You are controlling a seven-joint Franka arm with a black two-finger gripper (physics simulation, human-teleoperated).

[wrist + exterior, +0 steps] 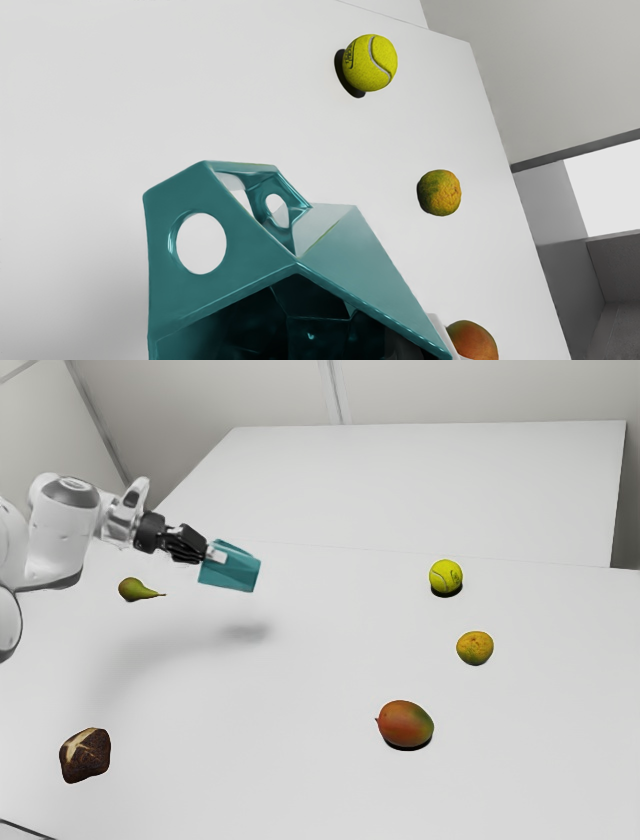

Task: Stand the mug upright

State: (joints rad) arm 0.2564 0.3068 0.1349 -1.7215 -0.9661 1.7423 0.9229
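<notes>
The gripper (pixel 213 554) is at the exterior view's left, raised over the table and shut on the teal mug (pixel 232 569). The mug hangs tilted in the air, its shadow on the table below. In the wrist view the faceted mug (pixel 350 240) has its dark hollow facing my hand, and a part with round holes juts from its far side. At the mug's rim is the gripper (pixel 426 342), with a pale finger outside the wall and a grey shape inside, partly hidden.
A green pear (pixel 135 590) lies below the arm, with a brown bread-like item (pixel 85 755) nearer the exterior view's bottom left. Toward its right are a tennis ball (pixel 446 576), a yellow-green citrus fruit (pixel 475 648) and a red-green mango (pixel 405 724), on the white table (pixel 300 760).
</notes>
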